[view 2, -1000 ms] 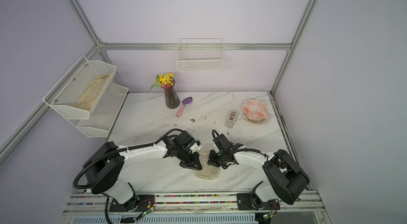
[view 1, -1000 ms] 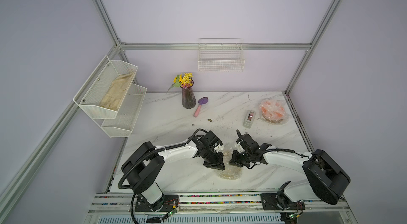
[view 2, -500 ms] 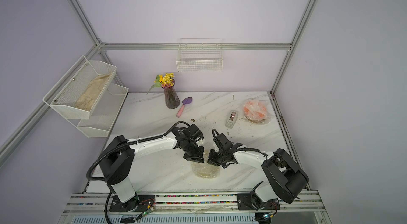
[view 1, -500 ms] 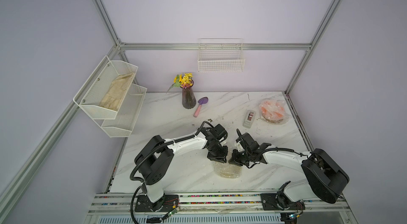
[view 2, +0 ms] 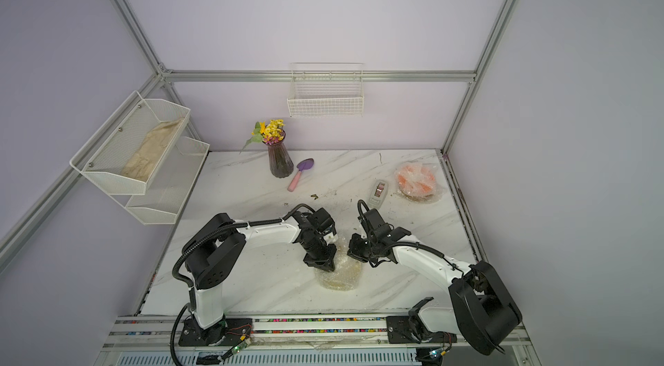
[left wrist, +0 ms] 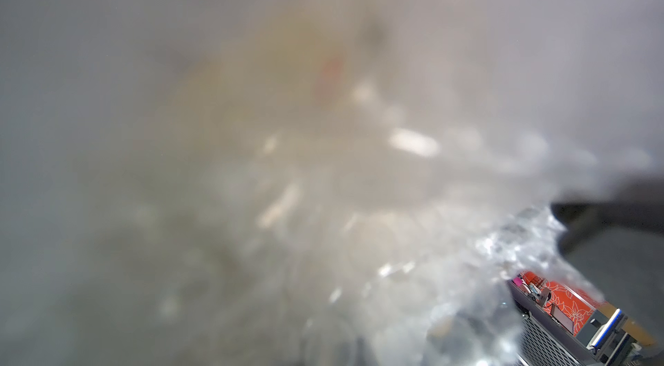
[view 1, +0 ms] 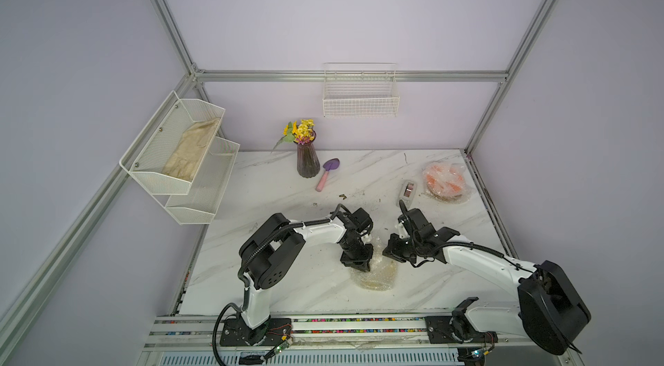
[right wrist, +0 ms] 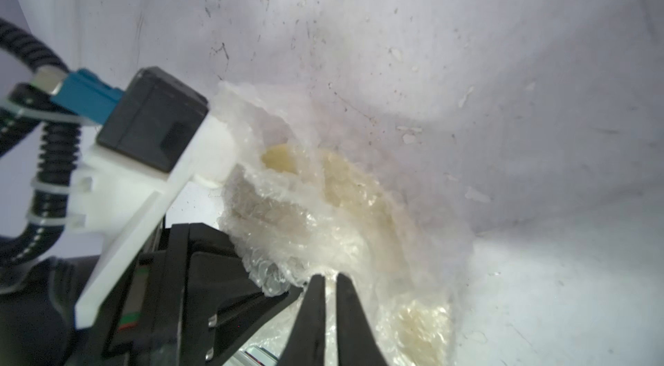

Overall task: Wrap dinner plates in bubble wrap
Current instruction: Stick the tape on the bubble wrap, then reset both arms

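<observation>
Near the front edge of the white marble-patterned desk (view 1: 287, 285) lies the landmark of this figure, a pale cream round plate (view 1: 377, 274) bundled in clear, crinkly bubble wrap (view 2: 341, 276). The black left tool (view 1: 359, 265) bears down on the bundle's left-hand side. Its jaws are closed and their tips are buried in the film, so whether they pinch it cannot be told. The left wrist view is almost filled by blurred wrap lying against the lens. The black right tool (right wrist: 330, 276) meets the bundle from its right-hand side, with only a narrow slit between the jaws, and a fold of the wrap is gathered at their tips. Beyond the bundle, well apart and toward the right, a small grey tape dispenser (view 1: 407, 192) lies flat. Just beside the dispenser, farther right, rests a bright orange round plate (view 1: 445, 182) under its own loose bubble film. Beyond the bundle toward the left lies a purple toy trowel with a pink handle (view 1: 327, 173). Next to the trowel stands a ribbed purple glass vase of yellow flowers (view 1: 308, 163). Farthest from the bundle, a white wire basket (view 1: 360, 102) hangs on the back wall.
</observation>
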Motion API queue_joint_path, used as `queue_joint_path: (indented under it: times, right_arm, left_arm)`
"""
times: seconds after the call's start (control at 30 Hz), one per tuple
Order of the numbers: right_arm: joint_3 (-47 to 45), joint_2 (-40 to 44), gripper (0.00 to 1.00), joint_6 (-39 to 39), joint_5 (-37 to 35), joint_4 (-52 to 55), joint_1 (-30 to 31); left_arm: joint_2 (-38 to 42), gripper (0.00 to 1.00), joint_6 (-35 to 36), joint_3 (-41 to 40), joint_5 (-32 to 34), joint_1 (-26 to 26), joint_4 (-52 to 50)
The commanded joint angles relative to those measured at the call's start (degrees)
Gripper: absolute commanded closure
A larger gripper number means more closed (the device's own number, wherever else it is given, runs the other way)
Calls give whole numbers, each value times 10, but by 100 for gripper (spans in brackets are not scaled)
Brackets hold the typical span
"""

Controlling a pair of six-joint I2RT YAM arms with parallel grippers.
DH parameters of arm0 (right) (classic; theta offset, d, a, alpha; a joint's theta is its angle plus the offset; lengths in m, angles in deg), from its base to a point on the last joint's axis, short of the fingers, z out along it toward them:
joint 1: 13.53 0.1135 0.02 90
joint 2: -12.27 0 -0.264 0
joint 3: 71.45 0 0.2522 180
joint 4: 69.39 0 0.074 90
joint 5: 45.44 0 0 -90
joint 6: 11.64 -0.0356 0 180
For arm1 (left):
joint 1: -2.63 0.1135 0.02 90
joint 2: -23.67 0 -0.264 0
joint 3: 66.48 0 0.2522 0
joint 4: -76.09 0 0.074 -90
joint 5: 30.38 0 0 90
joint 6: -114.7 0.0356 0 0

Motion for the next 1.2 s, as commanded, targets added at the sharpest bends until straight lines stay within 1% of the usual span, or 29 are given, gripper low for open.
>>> queue_joint_path:
  times: [0.0,0.07,0.13,0.23,0.3,0.37,0.47,0.53,0.63,0.67,0.7,0.73,0.77,0.8,0.83,0.87,0.97,1.0,1.03,1.1,1.13,1.17]
  right_arm:
    - [-18,-47,94,6,-24,10,-22]
    - [-27,-82,95,26,-48,17,-28]
    - [-23,-94,96,48,-39,29,-32]
    - [-15,-40,95,44,-42,28,-35]
    - [5,-5,89,37,-42,43,-41]
    - [27,15,77,49,-29,67,-57]
    - [58,33,65,76,-11,103,-85]
    - [80,37,61,103,-11,125,-101]
    - [111,38,55,145,-52,152,-129]
    - [118,37,50,166,-76,158,-137]
    - [122,37,40,180,-124,162,-144]
    - [123,35,31,199,-166,163,-149]
    - [123,35,22,217,-222,160,-153]
    - [121,31,17,242,-273,149,-157]
    - [116,28,16,259,-319,134,-162]
    - [105,23,15,275,-369,106,-163]
    - [57,11,15,325,-468,-15,-170]
    - [29,8,15,341,-483,-71,-174]
    - [8,2,15,366,-479,-122,-181]
    - [-56,-18,11,424,-469,-274,-189]
    - [-76,-29,9,436,-463,-328,-194]
    - [-91,-57,8,442,-445,-382,-203]
  left_arm:
    - [-25,89,15,-28,41,-4,-26]
    - [-18,89,13,-26,42,-4,-26]
    - [-2,88,10,-18,44,-3,-30]
    - [36,82,7,16,54,-4,-47]
    - [57,80,10,48,69,-2,-69]
    - [79,76,15,79,85,3,-89]
    - [105,72,25,111,106,16,-119]
    - [122,69,34,124,126,28,-134]
    - [149,60,51,123,152,57,-149]
    - [160,57,57,116,173,70,-154]
    - [172,53,64,105,196,85,-158]
    - [183,47,67,94,226,98,-163]
    - [197,32,68,78,272,114,-167]
    - [212,19,66,60,331,130,-169]
    - [225,6,65,43,387,143,-168]
    - [239,0,72,20,427,160,-159]
    - [275,0,88,-53,537,212,-99]
    - [284,0,92,-85,575,228,-69]
    - [289,0,99,-108,618,239,-44]
    - [292,0,131,-160,689,262,27]
    - [290,0,145,-183,720,272,67]
    - [287,0,173,-209,744,284,110]
